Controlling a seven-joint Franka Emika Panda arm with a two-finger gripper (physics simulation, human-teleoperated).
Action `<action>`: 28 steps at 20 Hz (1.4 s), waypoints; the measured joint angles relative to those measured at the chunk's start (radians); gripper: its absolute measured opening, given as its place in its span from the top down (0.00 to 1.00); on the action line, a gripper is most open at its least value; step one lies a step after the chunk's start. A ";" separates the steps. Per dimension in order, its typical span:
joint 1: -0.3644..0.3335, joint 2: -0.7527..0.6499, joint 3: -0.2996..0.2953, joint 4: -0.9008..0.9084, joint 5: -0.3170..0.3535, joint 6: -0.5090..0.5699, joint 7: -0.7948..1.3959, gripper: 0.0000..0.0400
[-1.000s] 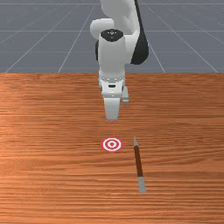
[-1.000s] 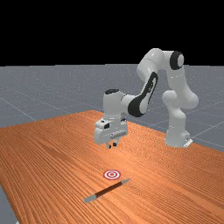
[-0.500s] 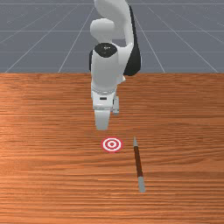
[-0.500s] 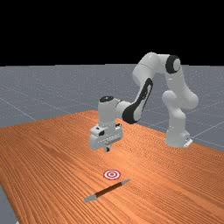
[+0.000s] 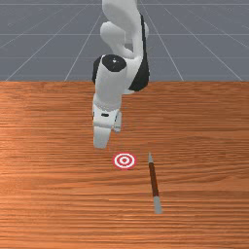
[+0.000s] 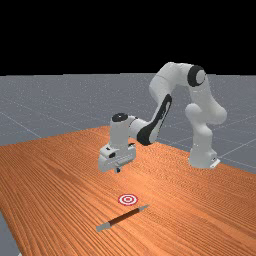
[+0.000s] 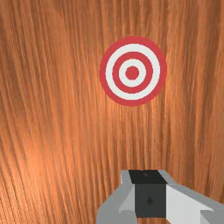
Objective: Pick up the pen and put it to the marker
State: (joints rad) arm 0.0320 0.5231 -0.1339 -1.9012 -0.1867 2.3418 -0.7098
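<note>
Far view: pen [image 6: 123, 217] lies lower, well apart from the hand [image 6: 118, 170].

Open air separates the gripper [image 6: 118, 170] from the table [image 6: 60, 180]; a strip of wood parts the low pen [image 5: 154, 180] from the flat marker [image 5: 124, 161].

Arm [image 6: 161, 86]: white, smooth, rounded segments. Elbow cap [image 6: 200, 76]: pale disc, black surround, far view's 2 o'clock. Forearm strip [image 6: 163, 112]: long, black. Wrist cap [image 5: 114, 62]: black oval, tiny pale marks. Base [image 6: 200, 158]: white, flared, pale block at its 4 o'clock. Gripper [image 6: 117, 170]: white-grey, wide housing, dark patches.
</note>
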 joint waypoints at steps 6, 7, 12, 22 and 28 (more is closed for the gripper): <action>-0.107 -0.003 0.124 -0.001 0.167 0.044 -0.251 1.00; -0.006 0.006 0.027 0.004 0.046 0.028 -0.016 1.00; -0.047 0.013 0.097 0.053 0.155 -0.059 -0.091 1.00; -0.016 0.013 0.020 0.030 0.044 0.025 -0.030 1.00; -0.239 0.067 0.228 0.126 0.404 -0.117 -0.370 1.00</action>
State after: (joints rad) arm -0.2071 0.5896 0.0940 -1.7753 0.2175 2.2244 -1.0797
